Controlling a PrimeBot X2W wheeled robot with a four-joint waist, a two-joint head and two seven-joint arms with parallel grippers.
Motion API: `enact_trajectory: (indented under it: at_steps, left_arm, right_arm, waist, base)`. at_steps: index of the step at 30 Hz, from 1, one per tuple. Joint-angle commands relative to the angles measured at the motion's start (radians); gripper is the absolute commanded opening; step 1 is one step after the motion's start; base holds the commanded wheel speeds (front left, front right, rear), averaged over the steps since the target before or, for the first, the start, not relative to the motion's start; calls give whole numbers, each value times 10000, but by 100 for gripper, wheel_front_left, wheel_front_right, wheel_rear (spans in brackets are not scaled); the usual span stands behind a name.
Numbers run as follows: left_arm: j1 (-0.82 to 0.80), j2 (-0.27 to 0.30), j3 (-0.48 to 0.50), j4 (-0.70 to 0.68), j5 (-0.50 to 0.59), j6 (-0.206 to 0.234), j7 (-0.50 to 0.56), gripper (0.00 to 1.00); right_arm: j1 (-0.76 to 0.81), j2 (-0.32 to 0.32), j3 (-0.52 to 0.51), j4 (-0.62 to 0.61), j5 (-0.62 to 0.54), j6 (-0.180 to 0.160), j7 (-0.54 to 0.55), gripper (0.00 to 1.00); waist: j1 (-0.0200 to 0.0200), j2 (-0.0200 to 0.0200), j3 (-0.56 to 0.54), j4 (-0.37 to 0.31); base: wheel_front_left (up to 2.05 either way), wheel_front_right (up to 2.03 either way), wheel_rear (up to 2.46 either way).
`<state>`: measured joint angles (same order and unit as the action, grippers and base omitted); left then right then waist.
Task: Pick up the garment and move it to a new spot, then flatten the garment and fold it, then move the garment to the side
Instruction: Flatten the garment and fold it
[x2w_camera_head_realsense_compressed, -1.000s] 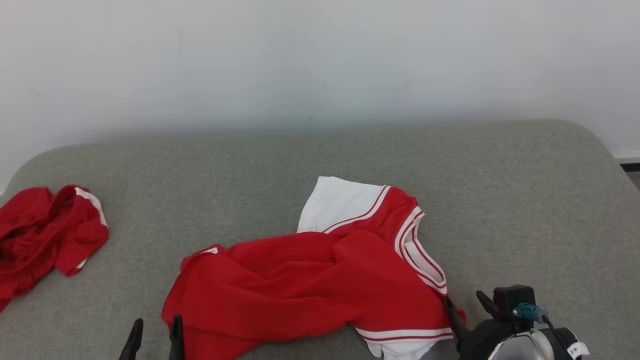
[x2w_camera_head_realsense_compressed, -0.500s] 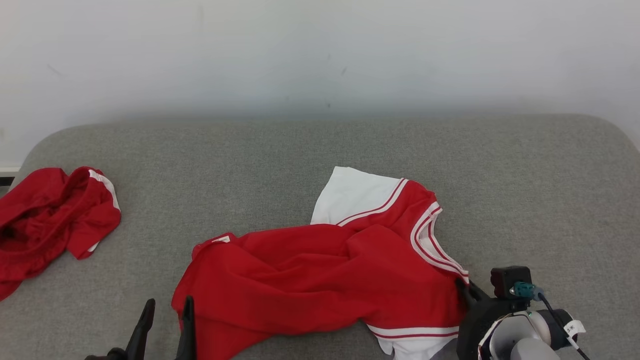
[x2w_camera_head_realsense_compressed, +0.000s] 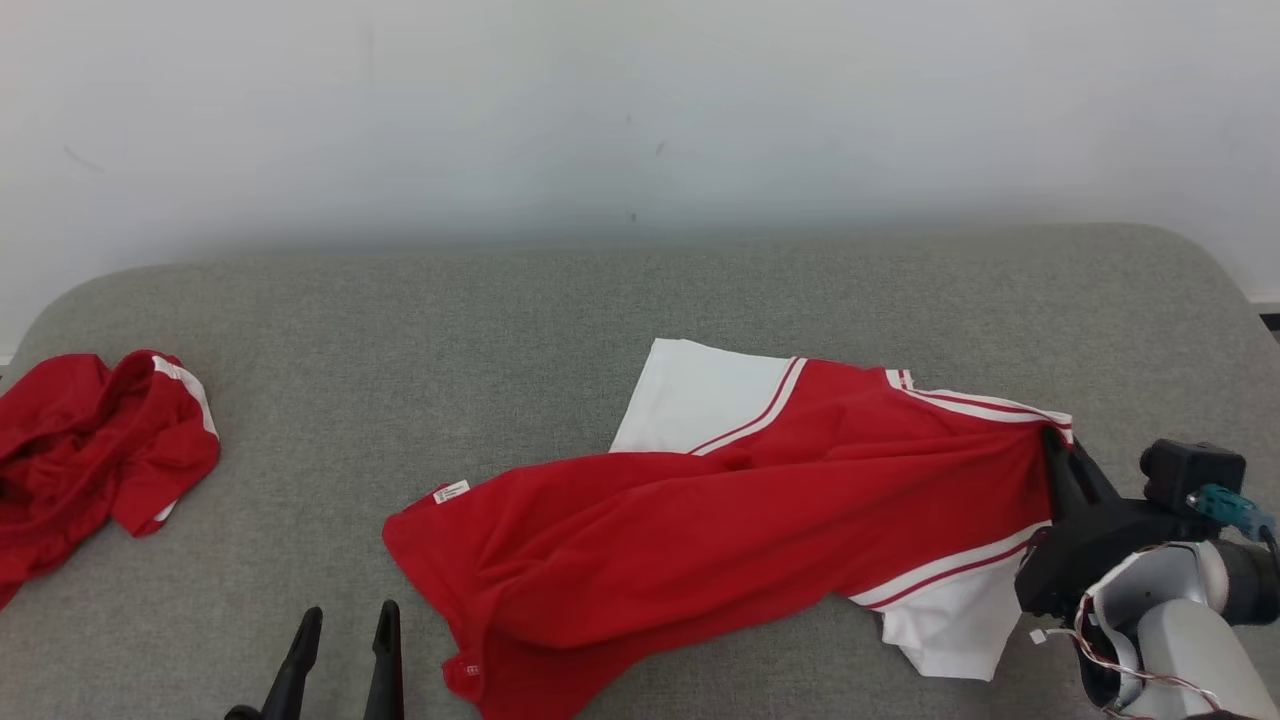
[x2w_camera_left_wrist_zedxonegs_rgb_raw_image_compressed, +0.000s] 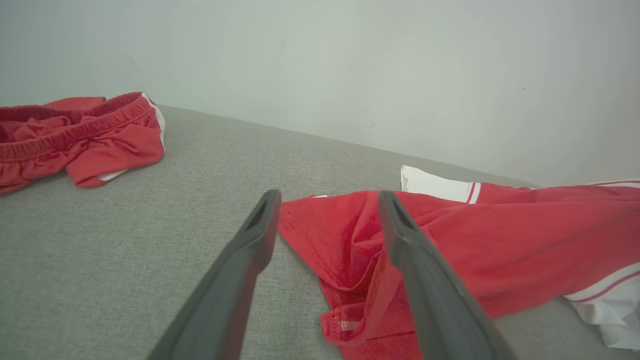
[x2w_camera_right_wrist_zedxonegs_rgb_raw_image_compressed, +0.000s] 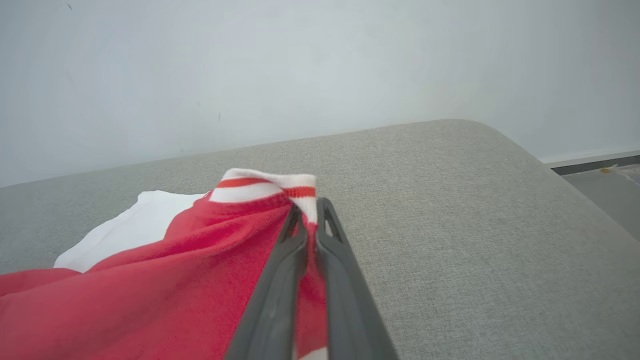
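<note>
The garment (x2w_camera_head_realsense_compressed: 720, 530) is a red shirt with white sleeves and red-and-white trim, spread across the middle of the grey cushion (x2w_camera_head_realsense_compressed: 620, 300). My right gripper (x2w_camera_head_realsense_compressed: 1055, 450) is shut on its striped collar edge at the right and holds that end raised and stretched. In the right wrist view the right gripper (x2w_camera_right_wrist_zedxonegs_rgb_raw_image_compressed: 310, 210) pinches red cloth of the garment (x2w_camera_right_wrist_zedxonegs_rgb_raw_image_compressed: 165, 280) just below the white band. My left gripper (x2w_camera_head_realsense_compressed: 345, 625) stands open at the lower left, just off the shirt's hem. In the left wrist view the left gripper (x2w_camera_left_wrist_zedxonegs_rgb_raw_image_compressed: 325, 200) frames the hem corner of the garment (x2w_camera_left_wrist_zedxonegs_rgb_raw_image_compressed: 450, 250).
A second red garment (x2w_camera_head_realsense_compressed: 90, 450) lies crumpled at the cushion's left edge, also in the left wrist view as the red garment (x2w_camera_left_wrist_zedxonegs_rgb_raw_image_compressed: 75, 135). A pale wall (x2w_camera_head_realsense_compressed: 640, 120) rises behind the cushion. The cushion's right end rounds off toward the floor (x2w_camera_right_wrist_zedxonegs_rgb_raw_image_compressed: 605, 185).
My right gripper closed on the shirt's collar edge and pulled it up and to the right, stretching the shirt out. The left gripper stayed open in place. The head camera shifted slightly.
</note>
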<state>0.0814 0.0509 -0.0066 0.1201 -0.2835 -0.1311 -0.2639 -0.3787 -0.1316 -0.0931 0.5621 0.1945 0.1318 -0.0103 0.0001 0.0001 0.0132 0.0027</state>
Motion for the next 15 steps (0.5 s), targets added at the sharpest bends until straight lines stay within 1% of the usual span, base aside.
enact_trajectory:
  at_steps: [1,5,6,9,12,15]
  left_arm:
    - [84,-7,-60,-15,-37,20,-7,100]
    - [145,-7,-114,-52,-101,19,-7,100]
    - [183,-7,-97,-71,-137,21,-7,100]
    - [218,-7,-34,-132,-167,42,-7,100]
    - [61,-8,-42,-155,-180,41,-7,100]
    - [-233,-8,-187,-185,-142,37,-7,100]
  right_arm:
    - [496,16,-332,-690,-116,-23,395,0]
    - [1376,346,-767,-2242,-12,-23,1361,0]
    - [1814,493,-911,-3047,48,-23,1829,0]
    - [2045,670,-963,-3899,240,-23,2418,0]
    - [1634,743,-1010,-3824,311,-23,2827,0]
    - [824,759,-1216,-2970,290,-23,2977,0]
  waist:
    - [-1,-1,-42,46]
    - [-1,-1,-61,67]
    - [-1,-1,-27,45]
    - [-1,-1,125,-50]
    - [-1,-1,368,-86]
    - [-1,-1,690,10]
  base:
    - [0,0,0]
    - [0,0,0]
    - [0,0,0]
    - [0,0,0]
    - [0,0,0]
    - [0,0,0]
